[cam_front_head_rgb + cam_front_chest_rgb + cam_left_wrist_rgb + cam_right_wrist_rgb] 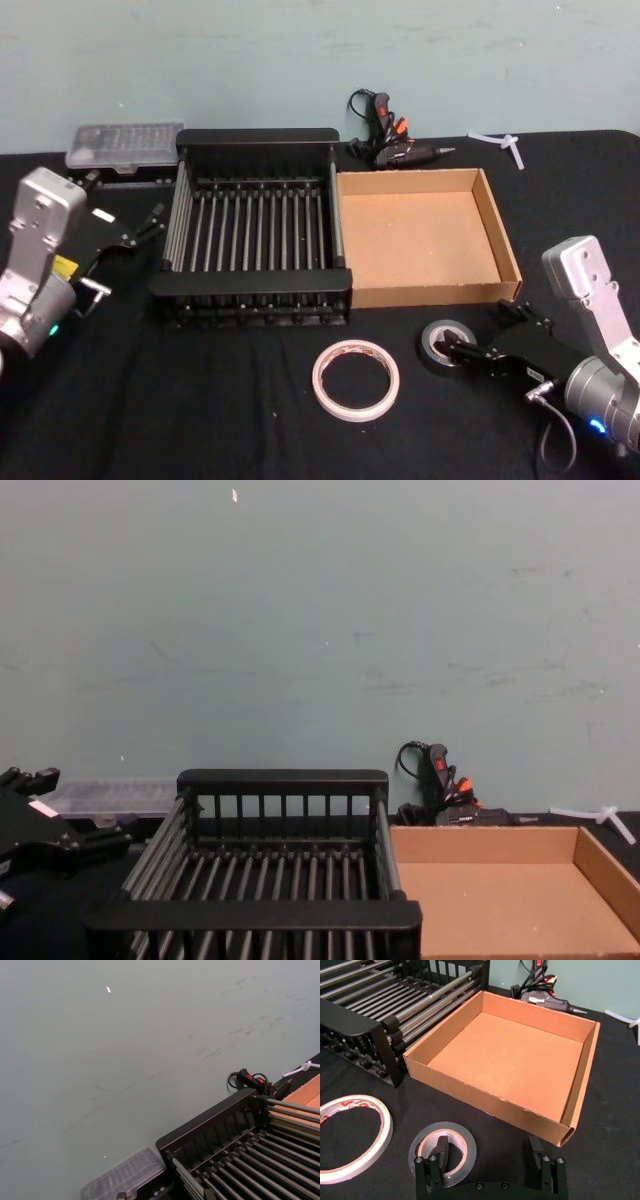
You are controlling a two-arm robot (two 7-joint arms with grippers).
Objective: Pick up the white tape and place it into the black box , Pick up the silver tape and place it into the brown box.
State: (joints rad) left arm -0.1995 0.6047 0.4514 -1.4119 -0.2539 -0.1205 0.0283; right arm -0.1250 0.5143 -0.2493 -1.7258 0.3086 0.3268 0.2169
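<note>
The silver tape (438,340) lies flat on the black cloth just in front of the brown box (430,293). My right gripper (488,330) is low at it and open; in the right wrist view one finger (439,1152) stands over the core of the silver tape (463,1136) and the other finger (536,1150) is outside it. The white tape (355,378) lies flat to the left, in front of the black box (255,137), and its red print shows on the white tape (384,1127). Both boxes hold nothing. My left gripper (150,222) hangs open left of the crate.
A glue gun (390,140) with its cable lies behind the brown box. A clear plastic case (125,145) sits at the back left, and a small white plastic piece (505,143) at the back right. A pale wall closes the far side.
</note>
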